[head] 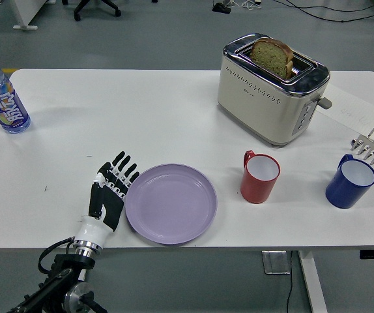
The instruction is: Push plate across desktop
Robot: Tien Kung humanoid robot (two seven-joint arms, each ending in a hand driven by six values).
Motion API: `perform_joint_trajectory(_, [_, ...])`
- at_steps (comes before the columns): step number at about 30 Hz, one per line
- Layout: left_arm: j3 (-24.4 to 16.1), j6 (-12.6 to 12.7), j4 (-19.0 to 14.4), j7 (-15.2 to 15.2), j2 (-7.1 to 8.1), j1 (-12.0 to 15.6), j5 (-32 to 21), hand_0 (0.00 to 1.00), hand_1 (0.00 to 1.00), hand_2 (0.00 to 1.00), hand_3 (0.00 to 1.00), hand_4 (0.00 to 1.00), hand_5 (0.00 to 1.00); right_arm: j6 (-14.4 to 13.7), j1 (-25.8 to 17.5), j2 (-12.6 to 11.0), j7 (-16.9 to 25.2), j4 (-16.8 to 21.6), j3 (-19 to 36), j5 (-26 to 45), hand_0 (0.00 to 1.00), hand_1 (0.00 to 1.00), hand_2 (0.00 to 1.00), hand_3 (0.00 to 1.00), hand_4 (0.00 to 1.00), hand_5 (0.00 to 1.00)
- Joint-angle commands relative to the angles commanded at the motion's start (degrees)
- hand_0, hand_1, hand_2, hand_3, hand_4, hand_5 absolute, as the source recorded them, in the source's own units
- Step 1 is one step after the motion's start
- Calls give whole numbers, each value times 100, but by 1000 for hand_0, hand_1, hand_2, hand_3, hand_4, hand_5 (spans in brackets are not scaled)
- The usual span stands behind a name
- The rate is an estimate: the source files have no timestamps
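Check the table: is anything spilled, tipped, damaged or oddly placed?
Nothing stands out. The bottle, red mug and blue mug stand upright, bread sits in the toaster, and the plate lies flat beside the left robot hand. No spills show.

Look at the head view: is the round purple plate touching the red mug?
No, a strip of bare white table separates the round purple plate from the red mug to its right.
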Motion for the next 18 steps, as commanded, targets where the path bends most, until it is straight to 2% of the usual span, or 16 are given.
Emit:
perform_joint_trajectory(6, [20,32,10,-14,3,15,9,883,903,959,931,471,998,1,-24,-2,-5,0,-2,-5,603,545,654,612,146,330])
perform_joint_trajectory(9, [-107,86,10,-35,-4,10,107,883,903,959,931,471,998,0,-39,2,-12,0,4,-17,603,545,654,612,146,330])
perform_joint_trajectory(18, [-1082,217,-59,-70,-26,18,443,881,898,952,923,470,998,-2,-74,11,-24,0,11,-21,603,544,652,611,147,331])
